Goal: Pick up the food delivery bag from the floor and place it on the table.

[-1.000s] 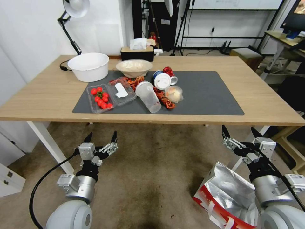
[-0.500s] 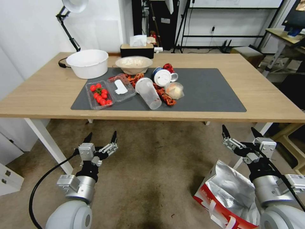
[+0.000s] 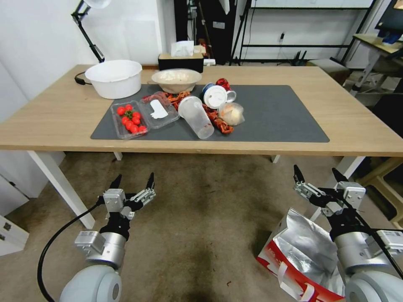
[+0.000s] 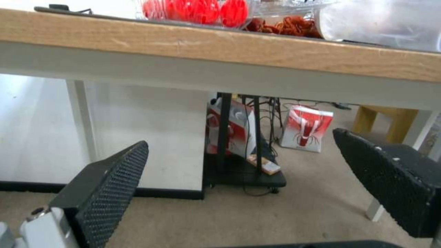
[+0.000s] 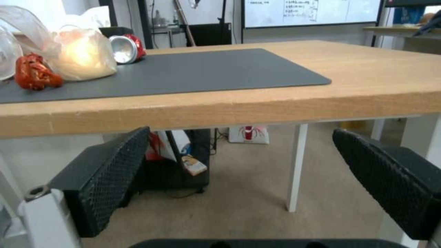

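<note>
The food delivery bag [image 3: 303, 253] stands open on the floor [image 3: 201, 218] at the lower right, showing crinkled silver foil and a red lower band; my right arm covers its right side. My right gripper [image 3: 315, 170] hovers open just above and behind the bag's mouth, below the table [image 3: 348, 126] edge. In the right wrist view the right gripper [image 5: 241, 132] points at the table's front edge. Off to the left, my left gripper [image 3: 134, 178] is open over bare floor, and the left gripper [image 4: 241, 137] faces under the tabletop.
On the dark grey mat [image 3: 277, 113] lie a tomato tray [image 3: 128, 121], a tipped clear cup [image 3: 195, 117], crayfish scraps and bowls. White table legs [image 3: 58, 184] stand near both arms. A small crayfish-print bag [image 4: 307, 132] sits far behind the table.
The whole head view has shifted: the table sits slightly higher and farther in the picture and the bag at about the same height. Both arms hold the same pose, grippers still open.
</note>
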Robot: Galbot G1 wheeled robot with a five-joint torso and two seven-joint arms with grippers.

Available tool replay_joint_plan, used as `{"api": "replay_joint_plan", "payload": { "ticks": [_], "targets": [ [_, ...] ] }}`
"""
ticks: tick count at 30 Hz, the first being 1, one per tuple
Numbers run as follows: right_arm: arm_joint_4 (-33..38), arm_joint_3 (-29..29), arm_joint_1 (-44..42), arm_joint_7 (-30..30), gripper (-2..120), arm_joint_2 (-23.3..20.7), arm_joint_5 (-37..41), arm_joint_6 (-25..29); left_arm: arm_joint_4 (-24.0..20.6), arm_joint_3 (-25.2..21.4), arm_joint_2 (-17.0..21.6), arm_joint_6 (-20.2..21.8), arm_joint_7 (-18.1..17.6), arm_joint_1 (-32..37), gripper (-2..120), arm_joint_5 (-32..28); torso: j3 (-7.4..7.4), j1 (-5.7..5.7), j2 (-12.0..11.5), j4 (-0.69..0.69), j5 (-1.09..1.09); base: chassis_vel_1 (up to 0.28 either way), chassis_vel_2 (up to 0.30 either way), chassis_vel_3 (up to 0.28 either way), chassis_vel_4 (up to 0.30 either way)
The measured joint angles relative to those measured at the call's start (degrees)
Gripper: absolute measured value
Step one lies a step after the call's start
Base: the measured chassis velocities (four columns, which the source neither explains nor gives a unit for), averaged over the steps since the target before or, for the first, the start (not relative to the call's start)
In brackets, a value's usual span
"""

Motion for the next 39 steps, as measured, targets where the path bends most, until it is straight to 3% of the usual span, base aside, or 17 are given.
{"api": "replay_joint_plan", "payload": {
  "ticks": [39],
  "targets": [
    [-0.54, 0.13, 0.10, -0.32, 100, -0.49, -0.38, 0.67, 0.89, 0.22, -0.21, -0.24, 0.07, -0.34, 100, 0.28, -5.44, -3.23, -8.66, 0.00, 0.00, 0.000, 0.000, 0.000, 0.000]
  ]
}}
